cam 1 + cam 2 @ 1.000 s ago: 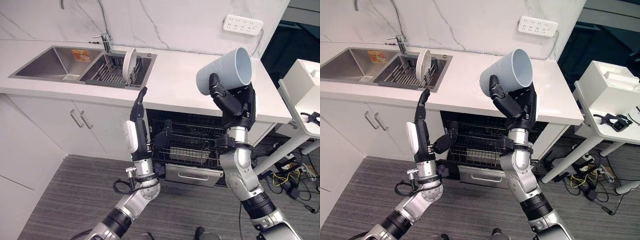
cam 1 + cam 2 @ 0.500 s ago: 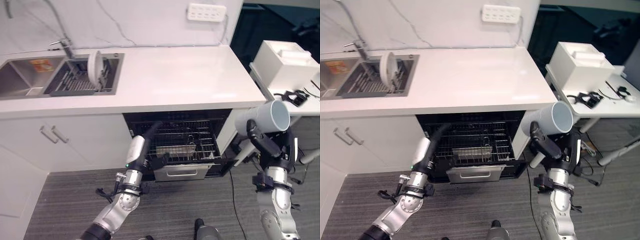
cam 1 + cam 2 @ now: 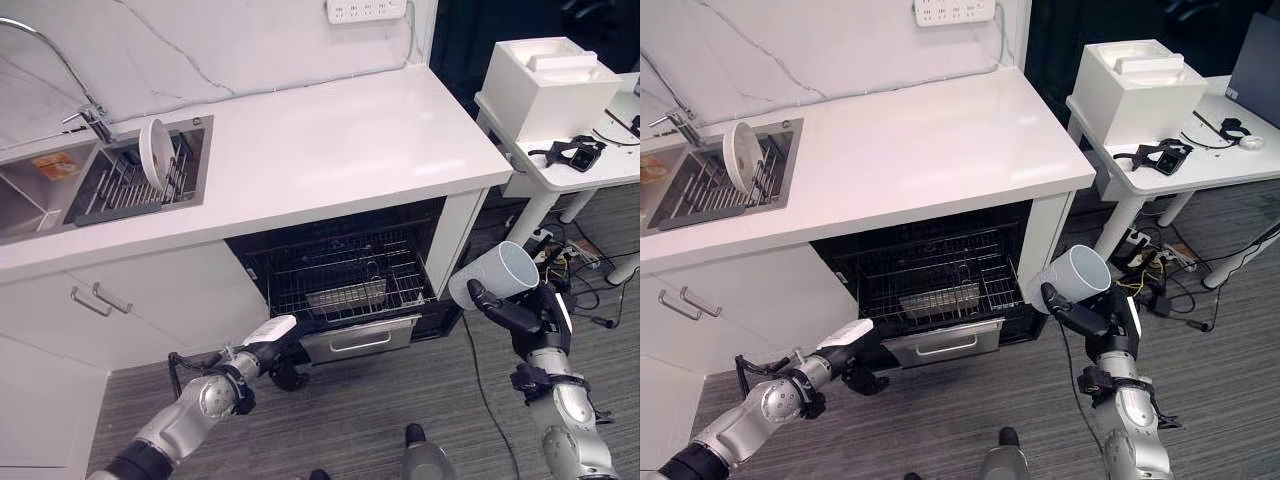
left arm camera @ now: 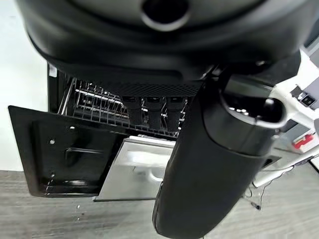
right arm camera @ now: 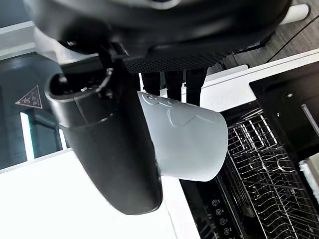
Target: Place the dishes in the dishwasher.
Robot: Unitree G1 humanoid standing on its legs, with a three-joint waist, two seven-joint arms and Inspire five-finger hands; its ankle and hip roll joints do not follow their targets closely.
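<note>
Pale grey-blue, the cup (image 3: 494,275) sits gripped in my right hand (image 3: 523,317), thumb and fingers curled round its body, its open mouth tipped up and away from the palm. In the right wrist view I see the cup (image 5: 182,140) pinned between the thumb on one side and the row of fingers (image 5: 174,80) on the other, with the wire rack (image 5: 264,172) of the dishwasher showing past its closed bottom. The cup is held in the air, well apart from the rack, out beside the open dishwasher (image 3: 345,270) on its right-hand side and just in front of the white cabinet edge.

My left hand (image 3: 263,352) is low, near the floor, just before the dishwasher's pulled-out lower front panel (image 3: 360,339). From its wrist view the fingers (image 4: 149,112) reach out fairly straight toward the rack and the silver panel (image 4: 137,167), holding nothing; I cannot tell whether they touch the panel.

Well apart from both hands, up on the counter (image 3: 320,150), a white plate (image 3: 155,167) stands on edge in the drying rack (image 3: 125,185) set in the sink. A metal basket (image 3: 345,296) rests inside the dishwasher's wire rack. Beyond my right hand, a white side table (image 3: 560,165) bears a white box (image 3: 550,75).
</note>
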